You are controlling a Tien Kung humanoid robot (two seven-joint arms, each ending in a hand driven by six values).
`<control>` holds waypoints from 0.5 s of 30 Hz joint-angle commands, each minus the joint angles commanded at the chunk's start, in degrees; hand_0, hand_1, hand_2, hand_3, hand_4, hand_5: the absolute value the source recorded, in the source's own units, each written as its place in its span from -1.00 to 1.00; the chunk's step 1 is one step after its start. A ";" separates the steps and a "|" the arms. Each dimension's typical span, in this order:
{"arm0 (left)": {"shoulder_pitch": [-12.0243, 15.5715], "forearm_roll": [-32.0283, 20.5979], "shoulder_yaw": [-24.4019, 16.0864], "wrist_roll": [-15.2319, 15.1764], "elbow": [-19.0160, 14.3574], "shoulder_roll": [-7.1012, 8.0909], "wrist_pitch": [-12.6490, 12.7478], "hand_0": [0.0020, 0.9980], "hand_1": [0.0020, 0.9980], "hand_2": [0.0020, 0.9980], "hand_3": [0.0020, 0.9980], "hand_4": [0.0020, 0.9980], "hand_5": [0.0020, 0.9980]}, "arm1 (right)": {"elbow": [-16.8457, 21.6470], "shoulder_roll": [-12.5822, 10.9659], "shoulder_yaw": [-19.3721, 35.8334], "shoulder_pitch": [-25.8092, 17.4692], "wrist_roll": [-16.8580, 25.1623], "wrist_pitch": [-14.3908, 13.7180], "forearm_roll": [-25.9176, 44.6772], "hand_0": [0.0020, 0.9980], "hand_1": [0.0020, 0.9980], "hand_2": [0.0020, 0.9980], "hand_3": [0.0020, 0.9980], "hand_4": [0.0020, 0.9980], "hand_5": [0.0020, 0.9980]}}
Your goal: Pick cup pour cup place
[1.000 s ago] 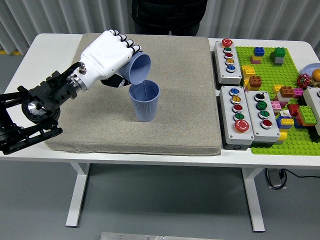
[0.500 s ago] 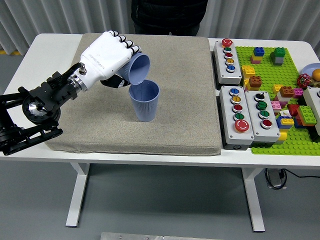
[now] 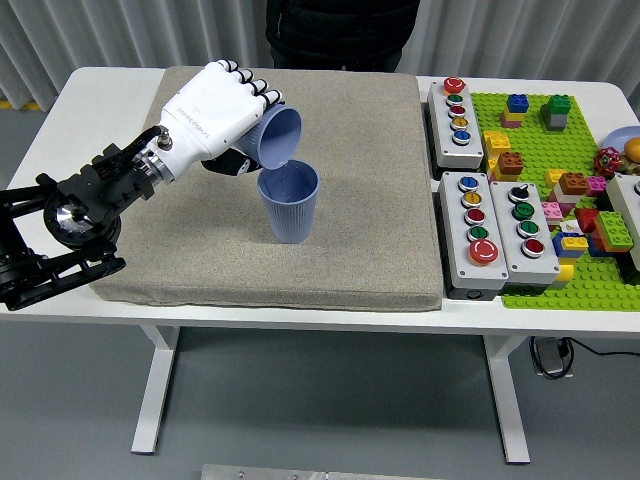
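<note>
A tilted blue cup (image 3: 277,136) is clasped in the left hand (image 3: 212,113), whose white fingers are curled around its body. The cup is held on its side, with its open mouth turned down and to the right, directly above a second blue cup (image 3: 289,201). The lower lip of the tilted cup is seen just at the rim of the standing one; whether the two touch cannot be told. The standing cup is set upright on a grey mat (image 3: 340,250), near the mat's middle. What lies inside either cup cannot be made out.

The mat is spread over the white tabletop (image 3: 100,90). The black left arm (image 3: 75,215) is brought in from the left edge, over the mat's near-left corner.

To the right of the mat, three grey button boxes (image 3: 458,111) with coloured buttons are laid on the tabletop, and beside them a green baseplate (image 3: 580,150) is covered with coloured bricks. At the far side of the tabletop, a person in dark clothing (image 3: 340,30) is seen standing.
</note>
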 joint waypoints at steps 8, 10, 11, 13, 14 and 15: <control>-0.26 0.00 0.59 0.34 0.04 -0.09 0.58 -0.15 0.00 0.11 0.11 0.46 -0.81 | 0.00 0.01 0.02 0.12 0.03 -0.03 0.17 0.34 0.22 0.10 0.06 -1.00 -0.86; -0.40 0.00 0.70 0.43 0.10 -0.13 0.65 -0.14 0.00 0.11 0.11 0.45 -0.83 | 0.00 0.00 -0.03 0.20 0.04 -0.05 0.21 0.34 0.22 0.10 0.06 -1.00 -0.86; -0.42 0.00 0.70 0.45 0.07 -0.13 0.70 -0.14 0.00 0.11 0.11 0.45 -0.83 | 0.00 0.00 -0.04 0.22 0.05 -0.06 0.23 0.34 0.22 0.10 0.06 -1.00 -0.86; -0.44 0.00 0.69 0.44 0.15 -0.16 0.78 -0.14 0.00 0.11 0.11 0.45 -0.83 | 0.00 -0.01 -0.06 0.23 0.05 -0.02 0.26 0.34 0.22 0.10 0.06 -1.00 -0.86; -0.44 0.00 0.68 0.44 0.18 -0.16 0.80 -0.14 0.00 0.11 0.11 0.45 -0.83 | 0.00 -0.02 -0.07 0.23 0.06 -0.01 0.26 0.34 0.22 0.10 0.06 -1.00 -0.86; -0.41 0.00 0.69 0.43 0.17 -0.13 0.87 -0.14 0.00 0.11 0.11 0.45 -0.83 | -0.01 -0.02 -0.06 0.24 0.09 -0.03 0.28 0.34 0.22 0.10 0.06 -1.00 -0.86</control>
